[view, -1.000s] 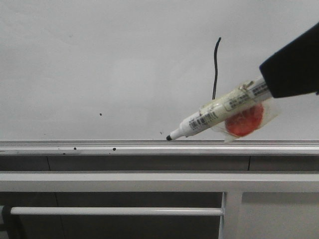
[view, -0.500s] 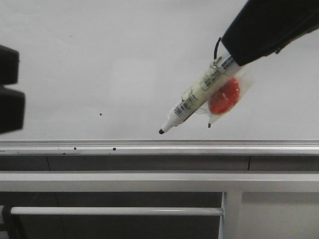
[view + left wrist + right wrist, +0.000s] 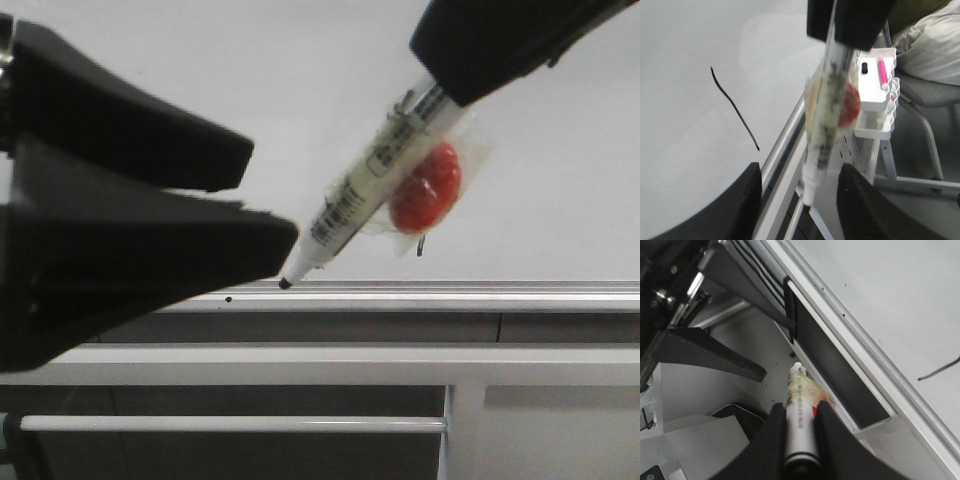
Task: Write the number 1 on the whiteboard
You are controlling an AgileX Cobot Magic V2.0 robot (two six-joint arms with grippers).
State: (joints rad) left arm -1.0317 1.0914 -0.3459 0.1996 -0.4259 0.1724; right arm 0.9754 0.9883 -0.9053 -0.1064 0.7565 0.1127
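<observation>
The whiteboard (image 3: 320,70) fills the back, with a silver rail (image 3: 460,296) along its lower edge. My right gripper (image 3: 447,88) is shut on a white marker (image 3: 365,190) that has a red disc (image 3: 427,188) taped to it. The marker slants down-left, and its black tip (image 3: 285,283) hangs just above the rail. The number 1 (image 3: 735,107) is a thin black stroke on the whiteboard (image 3: 685,65); the marker hides most of it in the front view. My left gripper (image 3: 272,195) is open. In its wrist view the marker (image 3: 821,135) hangs between its fingers (image 3: 747,200) without touching them.
Below the rail run a grey metal frame (image 3: 300,364) and a white bar (image 3: 230,424). A white wire basket (image 3: 879,102) holding a pink pen (image 3: 882,70) hangs beside the board. A chair with a cushion (image 3: 935,45) stands behind it.
My left gripper has come far in from the left, up to the marker's tip. My right gripper has carried the marker left, away from the stroke, and its tip has dropped towards the rail.
</observation>
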